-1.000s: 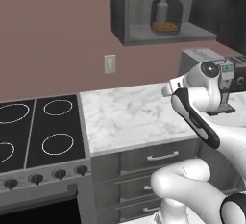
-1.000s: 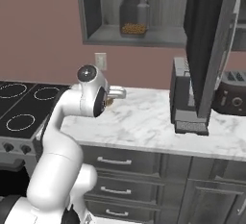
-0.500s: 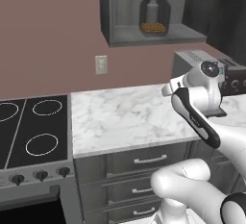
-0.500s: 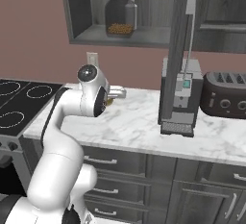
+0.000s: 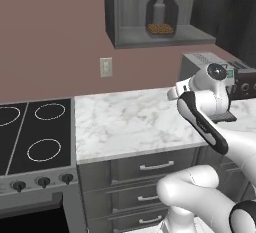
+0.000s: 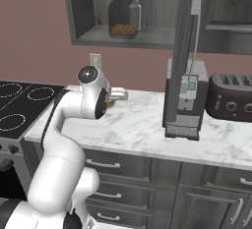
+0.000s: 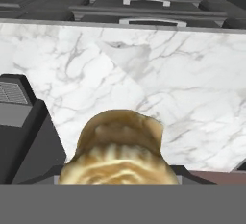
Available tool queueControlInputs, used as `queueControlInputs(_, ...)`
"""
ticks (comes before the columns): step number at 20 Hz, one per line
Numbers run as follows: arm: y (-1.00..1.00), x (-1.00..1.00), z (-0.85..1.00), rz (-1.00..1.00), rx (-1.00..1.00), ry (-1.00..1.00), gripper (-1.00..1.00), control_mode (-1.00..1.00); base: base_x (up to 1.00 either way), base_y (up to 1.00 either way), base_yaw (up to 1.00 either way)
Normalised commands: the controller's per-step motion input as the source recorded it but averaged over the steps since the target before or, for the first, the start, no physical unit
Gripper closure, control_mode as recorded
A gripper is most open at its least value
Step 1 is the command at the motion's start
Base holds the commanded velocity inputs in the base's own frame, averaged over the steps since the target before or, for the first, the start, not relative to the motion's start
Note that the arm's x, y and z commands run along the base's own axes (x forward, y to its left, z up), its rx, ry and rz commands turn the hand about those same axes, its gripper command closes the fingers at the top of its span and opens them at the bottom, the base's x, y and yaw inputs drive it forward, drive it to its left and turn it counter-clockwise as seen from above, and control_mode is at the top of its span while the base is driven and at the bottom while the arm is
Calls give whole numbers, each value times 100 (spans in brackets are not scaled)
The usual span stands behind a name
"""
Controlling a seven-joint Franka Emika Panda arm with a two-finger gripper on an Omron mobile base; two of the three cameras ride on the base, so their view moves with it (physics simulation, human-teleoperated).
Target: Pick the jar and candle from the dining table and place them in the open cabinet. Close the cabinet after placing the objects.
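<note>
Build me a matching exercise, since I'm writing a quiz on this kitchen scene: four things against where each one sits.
Things:
1. squat glass jar with tan grainy contents
2. stubby tan-gold candle
3. dark slotted toaster
4. black stove top with ring burners

Places:
A. left of the white marble counter
B. in the open wall cabinet, beside a spray bottle
C. in the gripper, above the counter
D. on the counter, right of the grey coffee machine

Pairs: 1-B, 2-C, 3-D, 4-A
</note>
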Motion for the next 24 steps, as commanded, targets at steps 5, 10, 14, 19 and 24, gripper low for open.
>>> queueControlInputs(5, 0, 0, 0, 0, 0, 0, 100, 100, 0, 0, 0)
queueControlInputs(10, 0, 0, 0, 0, 0, 0, 100, -100, 0, 0, 0)
queueControlInputs(14, 8, -2, 22, -3, 0, -8, 100, -100, 0, 0, 0)
queueControlInputs(19, 3, -10, 66, -8, 0, -12, 100, -100, 0, 0, 0)
queueControlInputs(24, 0, -5, 75, -5, 0, -6, 100, -100, 0, 0, 0)
